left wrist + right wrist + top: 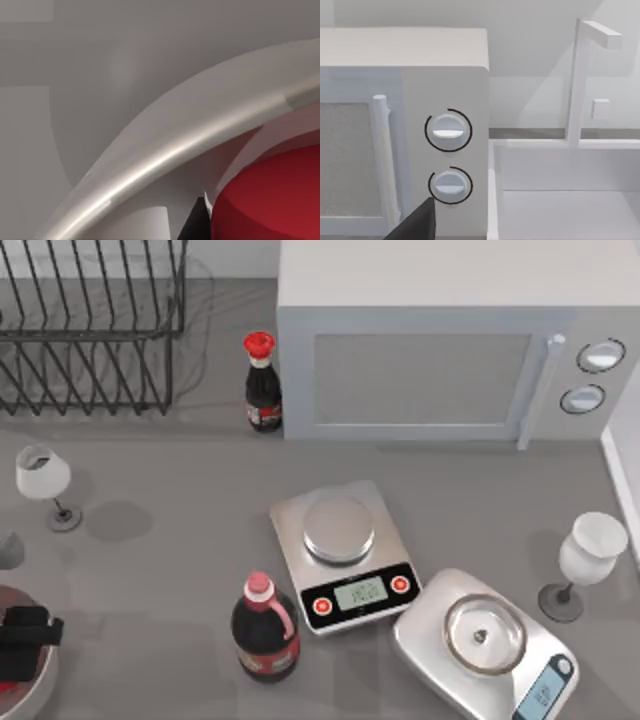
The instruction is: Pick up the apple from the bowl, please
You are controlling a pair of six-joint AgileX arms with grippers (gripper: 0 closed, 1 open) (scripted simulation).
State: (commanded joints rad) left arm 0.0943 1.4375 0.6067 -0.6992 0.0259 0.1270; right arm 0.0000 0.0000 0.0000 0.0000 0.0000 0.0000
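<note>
Seemingly the pick-up is only begun: the plain bright red, rounded apple (272,197) is seen inside the large white, grey-walled bowl (30,695) at the desk's near left corner, beneath the left claw (22,640), whose grip cannot be told.

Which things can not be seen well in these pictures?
- Round white bowl: cut off by the top view's left edge, and the left gripper covers its inside.
- Bright red apple: cut off by the left wrist view's edge.
- Left gripper: fingers' state unclear.
</note>
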